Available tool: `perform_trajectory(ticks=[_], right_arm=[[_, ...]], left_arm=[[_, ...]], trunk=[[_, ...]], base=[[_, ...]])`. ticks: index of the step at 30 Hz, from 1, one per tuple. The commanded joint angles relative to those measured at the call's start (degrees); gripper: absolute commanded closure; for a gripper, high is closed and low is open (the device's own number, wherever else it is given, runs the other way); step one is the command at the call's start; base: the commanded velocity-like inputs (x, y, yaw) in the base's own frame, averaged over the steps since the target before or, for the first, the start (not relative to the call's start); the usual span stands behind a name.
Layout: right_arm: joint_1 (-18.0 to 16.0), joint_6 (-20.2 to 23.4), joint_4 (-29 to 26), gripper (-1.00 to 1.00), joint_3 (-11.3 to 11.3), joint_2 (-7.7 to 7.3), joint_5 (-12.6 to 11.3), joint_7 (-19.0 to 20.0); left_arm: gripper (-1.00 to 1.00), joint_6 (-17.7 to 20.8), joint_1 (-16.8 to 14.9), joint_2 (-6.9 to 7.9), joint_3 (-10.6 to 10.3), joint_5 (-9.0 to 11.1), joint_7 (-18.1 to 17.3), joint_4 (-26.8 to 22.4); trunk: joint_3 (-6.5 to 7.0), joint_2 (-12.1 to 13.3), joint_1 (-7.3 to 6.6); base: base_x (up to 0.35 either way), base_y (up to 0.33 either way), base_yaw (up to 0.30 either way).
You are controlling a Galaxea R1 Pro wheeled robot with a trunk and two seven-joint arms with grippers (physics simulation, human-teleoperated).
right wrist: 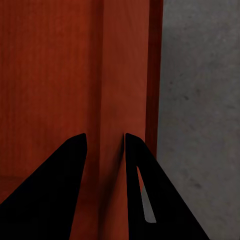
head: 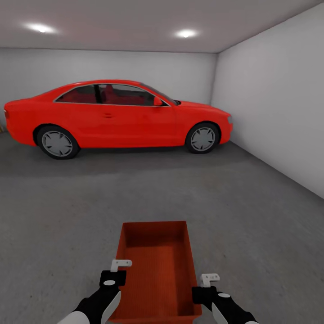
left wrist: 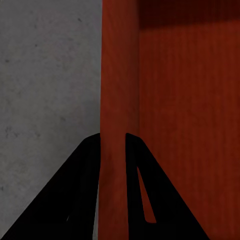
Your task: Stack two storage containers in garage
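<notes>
1. Both grippers are clamped on the one storage container (head: 157, 270) in sight. Left gripper (left wrist: 112, 145) has its fingers pressed against either face of the container's left side wall; right gripper (right wrist: 105, 145) pinches the right side wall the same way, one finger inside the bin and one outside.

2. Garage: white walls, two ceiling spotlights, grey concrete floor (head: 67, 211). Red car (head: 117, 118) is parked broadside along the far wall, well apart from the robot. Ground between the car and the container carries no obstruction.

3. Storage container: orange-red, open-topped, ribbed bottom, nothing in it. It is held level in front of the robot, long axis pointing towards the car. Both wrist views show concrete just beyond the gripped walls. Whether its base touches the floor cannot be told from these views.

4. Step in hand, as judged: delivery of a container into the garage, at the point of setting it down. A second container is not visible on the stretch of floor ahead, so this one most likely serves as the base.

5. Next move calls for lowering both arms evenly, keeping the bin flat until it rests on the concrete, then spreading both sets of fingers and lifting clear of the walls without dragging it.
</notes>
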Motion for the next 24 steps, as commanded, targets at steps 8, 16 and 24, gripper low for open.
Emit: perform_trajectory(ticks=[8, 16, 24], right_arm=[[0.0, -4.1, -1.1, 1.0, 0.1, 0.01, -0.1, 0.4], [0.0, -4.1, -1.1, 1.0, 0.1, -0.01, -0.1, 0.4], [0.0, -4.2, -1.1, 1.0, 0.1, 0.05, -0.1, 0.4]], left_arm=[[1.0, 0.7, 0.0, 0.05, -1.6, 2.1, 0.4, 0.1], [1.0, 0.7, 0.0, 0.05, -1.6, 2.1, 0.4, 0.0], [1.0, 0.7, 0.0, 0.26, -1.6, 2.0, 0.4, 0.1]], trunk=[[-1.5, -3.3, 1.76], [-2.94, -6.5, 3.51], [-3.12, -6.9, 3.73]], base=[[0.0, 0.0, 0.0], [0.0, 0.0, 0.0], [0.0, 0.0, 0.0]])
